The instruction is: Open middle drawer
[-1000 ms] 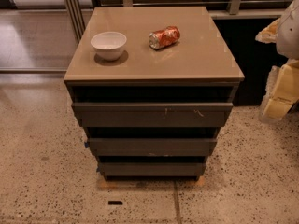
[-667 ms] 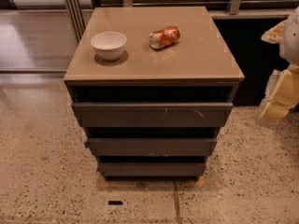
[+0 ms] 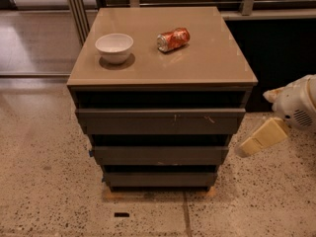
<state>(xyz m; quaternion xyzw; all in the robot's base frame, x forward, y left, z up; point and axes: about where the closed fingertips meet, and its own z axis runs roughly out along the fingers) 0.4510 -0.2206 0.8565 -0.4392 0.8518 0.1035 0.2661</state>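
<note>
Cream pincer (image 3: 261,138) beside flat grey-brown middle drawer (image 3: 160,155)

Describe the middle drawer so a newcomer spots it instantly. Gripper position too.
Find the tan-topped cabinet with a bowl and can on it; the gripper hangs off its right side, not touching. Of three stacked dark drawer fronts, the middle drawer is second down: plain, with a blue bit at its left end, unlike the scratched top front and smaller-looking bottom front.
</note>
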